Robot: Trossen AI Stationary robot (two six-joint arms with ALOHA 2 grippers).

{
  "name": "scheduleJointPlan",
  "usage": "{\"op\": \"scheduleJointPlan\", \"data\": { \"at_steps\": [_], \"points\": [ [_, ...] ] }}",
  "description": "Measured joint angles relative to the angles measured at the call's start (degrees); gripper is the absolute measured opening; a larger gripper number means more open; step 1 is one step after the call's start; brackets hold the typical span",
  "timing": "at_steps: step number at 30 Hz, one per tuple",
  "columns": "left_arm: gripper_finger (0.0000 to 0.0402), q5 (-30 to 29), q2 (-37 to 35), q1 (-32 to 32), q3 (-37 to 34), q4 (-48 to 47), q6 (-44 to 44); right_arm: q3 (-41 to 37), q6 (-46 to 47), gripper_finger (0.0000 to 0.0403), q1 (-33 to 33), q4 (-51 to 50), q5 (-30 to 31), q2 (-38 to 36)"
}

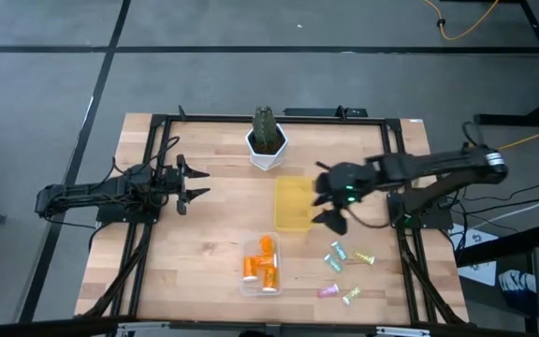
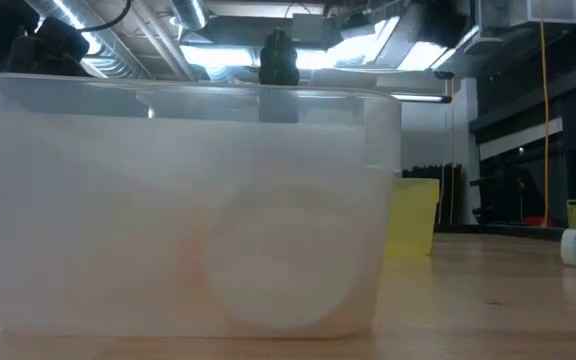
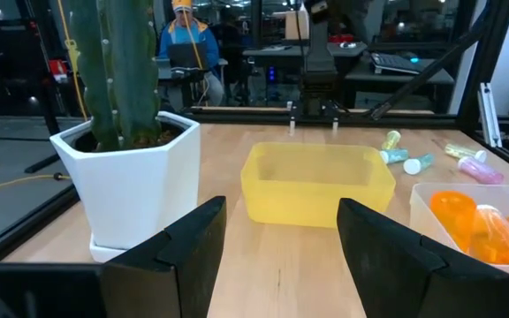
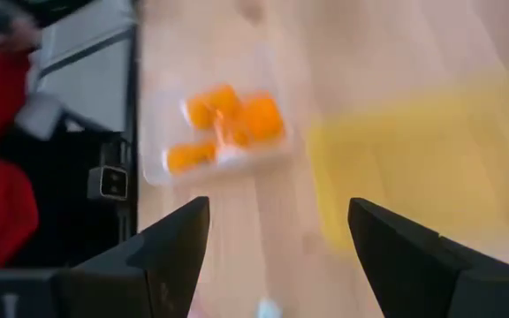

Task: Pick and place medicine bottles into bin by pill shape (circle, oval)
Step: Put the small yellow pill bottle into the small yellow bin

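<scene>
Several orange bottles (image 1: 261, 263) lie in a clear bin (image 1: 247, 281) at the table's near middle. Several pale green and pink bottles (image 1: 344, 271) lie loose on the table right of it; some show in the left wrist view (image 3: 405, 159). A yellow bin (image 1: 293, 204) stands at mid-table. My right gripper (image 1: 328, 201) is open and empty, just right of the yellow bin and above the table. My left gripper (image 1: 197, 183) is open and empty at the table's left; it also shows in its wrist view (image 3: 281, 256).
A white pot with a cactus (image 1: 267, 142) stands at the table's far middle, beside the yellow bin. A black frame (image 1: 157, 126) runs along the table's edges. In the low view the clear bin (image 2: 188, 200) fills most of the picture. A person (image 3: 188, 53) sits beyond the table.
</scene>
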Motion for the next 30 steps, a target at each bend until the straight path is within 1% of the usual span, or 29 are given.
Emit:
{"op": "scheduleJointPlan", "data": {
  "at_steps": [4,7,9,12,16,21,25,30],
  "points": [
    [0.0212,-0.2,0.0,0.0,0.0,0.0,0.0,0.0,14.9,0.0273,3.6,-11.7,6.4,-5.5],
    [0.0212,-0.2,0.0,0.0,0.0,0.0,0.0,0.0,24.9,0.0273,6.1,-18.9,7.1,-7.9],
    [0.0212,-0.2,0.0,0.0,0.0,0.0,0.1,0.0,31.8,0.0273,7.8,-22.7,7.2,-8.2],
    [0.0212,-0.2,0.0,0.0,0.0,0.0,0.6,0.0,41.0,0.0273,10.3,-28.6,9.6,-7.8],
    [0.0212,-0.2,0.0,0.0,0.0,0.0,1.8,0.0,49.7,0.0273,13.1,-35.6,11.2,-5.8],
    [0.0212,-0.2,0.0,0.0,0.0,0.0,1.9,0.0,55.5,0.0273,15.1,-37.6,9.8,-3.0],
    [0.0212,-0.2,0.0,0.0,0.0,0.0,1.7,0.0,55.1,0.0273,16.2,-37.6,9.1,-0.1],
    [0.0212,-0.2,0.0,0.0,0.0,0.0,1.4,0.0,54.3,0.0273,16.2,-37.5,2.8,4.3]
  ]
}}
